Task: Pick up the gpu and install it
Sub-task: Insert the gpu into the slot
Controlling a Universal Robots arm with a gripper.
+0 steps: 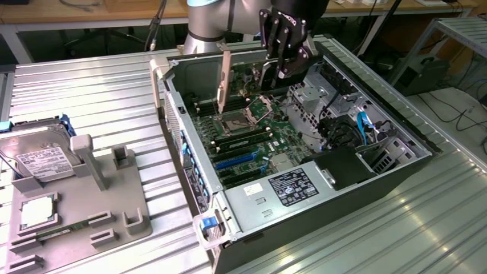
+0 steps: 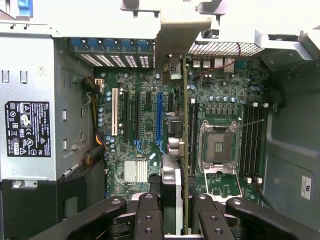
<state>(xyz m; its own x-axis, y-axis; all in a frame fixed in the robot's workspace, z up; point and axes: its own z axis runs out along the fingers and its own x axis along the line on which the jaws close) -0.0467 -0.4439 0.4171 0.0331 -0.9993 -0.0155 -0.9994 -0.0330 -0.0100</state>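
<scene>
Claw (image 1: 283, 61) (image 2: 176, 216) hangs over the open computer case (image 1: 384, 100), at about 12 o'clock of the case interior in the exterior view. Fingers (image 2: 148, 220) pinch the gpu (image 2: 172, 185) between them. The card stands upright on edge above the motherboard (image 1: 247, 134). Its silver bracket (image 1: 223, 83) lies at about 9 o'clock from the claw, toward the case's rear wall.

Wrist view: the card edge runs between the blue slot (image 2: 159, 117) and the empty CPU socket (image 2: 218, 148). Cannot tell whether the card's lower edge touches a slot.

Power supply (image 1: 293, 187) sits at 5 o'clock inside the case. On the worktop (image 1: 99, 91), at 8 o'clock from the case, a grey fixture (image 1: 99, 211) carries a hard drive (image 1: 42, 160) at its 11 o'clock corner.
</scene>
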